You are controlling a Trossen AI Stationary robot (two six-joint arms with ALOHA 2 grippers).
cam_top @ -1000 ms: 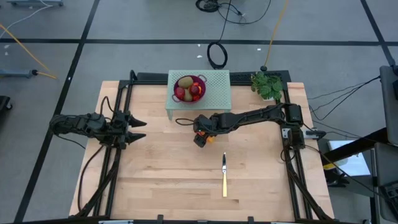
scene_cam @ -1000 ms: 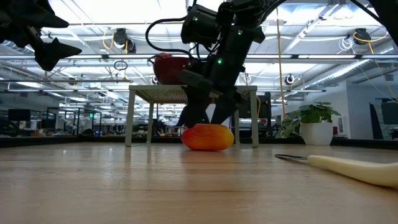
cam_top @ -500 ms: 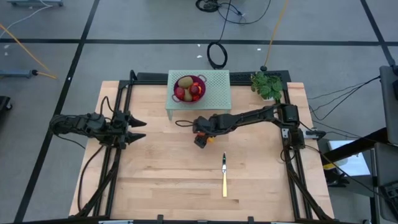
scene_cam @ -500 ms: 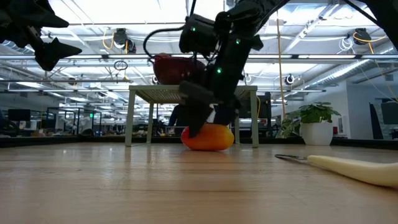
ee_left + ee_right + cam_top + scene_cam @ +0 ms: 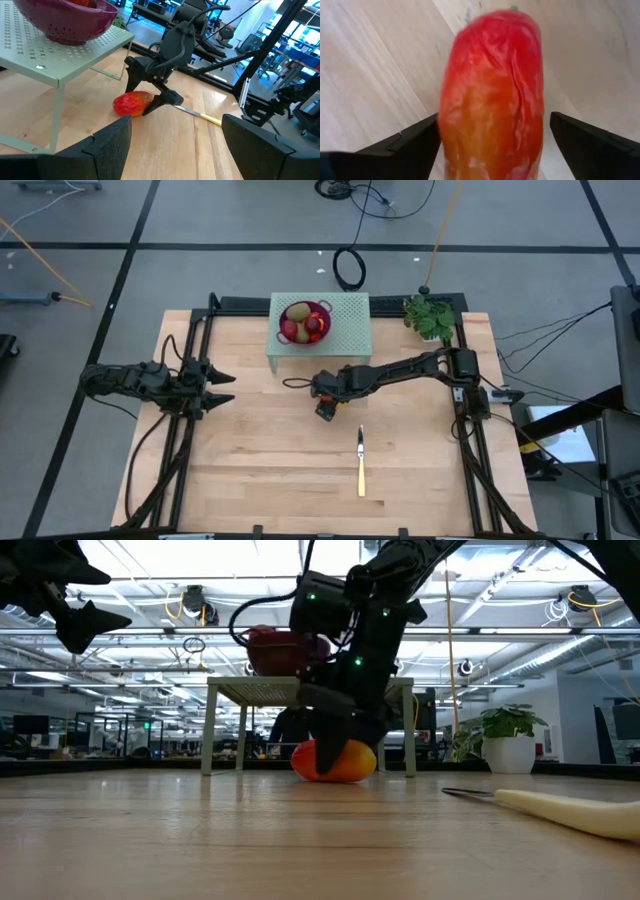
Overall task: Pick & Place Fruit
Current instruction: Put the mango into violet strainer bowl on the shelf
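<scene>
A red-orange-yellow oblong fruit (image 5: 348, 762) lies on its side on the wooden table in front of the green stand; it also shows in the left wrist view (image 5: 129, 104) and the right wrist view (image 5: 492, 95). My right gripper (image 5: 335, 752) comes down on it at a slant, open, one finger on either side of the fruit (image 5: 323, 414), along its length. A purple bowl (image 5: 305, 323) on the stand holds a brown-green oval (image 5: 298, 311) and dark red balls. My left gripper (image 5: 228, 388) waits open at the table's left, above the wood.
The green perforated stand (image 5: 345, 330) stands just behind the fruit at the table's far edge. A yellow-handled knife (image 5: 361, 465) lies on the near side of the fruit, a potted plant (image 5: 430, 318) at the far right corner. Bare wood stretches to the near edge.
My right gripper has sunk toward the oblong fruit and tipped slightly, so its open fingers now reach down on either side of it. The fruit has stayed where it lay.
</scene>
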